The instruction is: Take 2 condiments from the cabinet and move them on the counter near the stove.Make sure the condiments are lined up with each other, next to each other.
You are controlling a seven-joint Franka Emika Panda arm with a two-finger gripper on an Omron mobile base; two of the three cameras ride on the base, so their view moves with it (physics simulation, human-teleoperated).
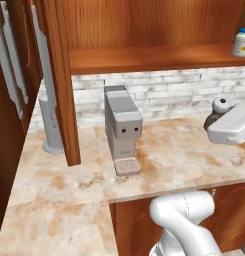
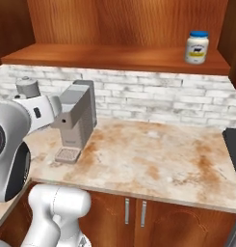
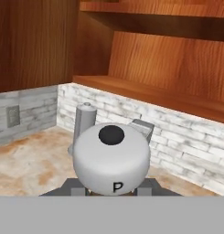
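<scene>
The hand (image 3: 111, 191) is clamped on the small shaker (image 3: 111, 157), whose pale cap fills the hand view and bears a black "P". It must travel rightward over the counter (image 2: 153, 159) toward the stove (image 2: 233, 144). The white jar (image 2: 197, 47) stands upright on the cabinet (image 2: 114, 58) shelf, its label unreadable.

The counter (image 2: 153, 159) is beige stone with rust-brown blotches. On it stands the grey coffee machine (image 1: 122, 129), near the brick wall. The wooden shelf (image 2: 114, 59) above carries the white jar (image 2: 197, 47), which stands upright near its right end.
</scene>
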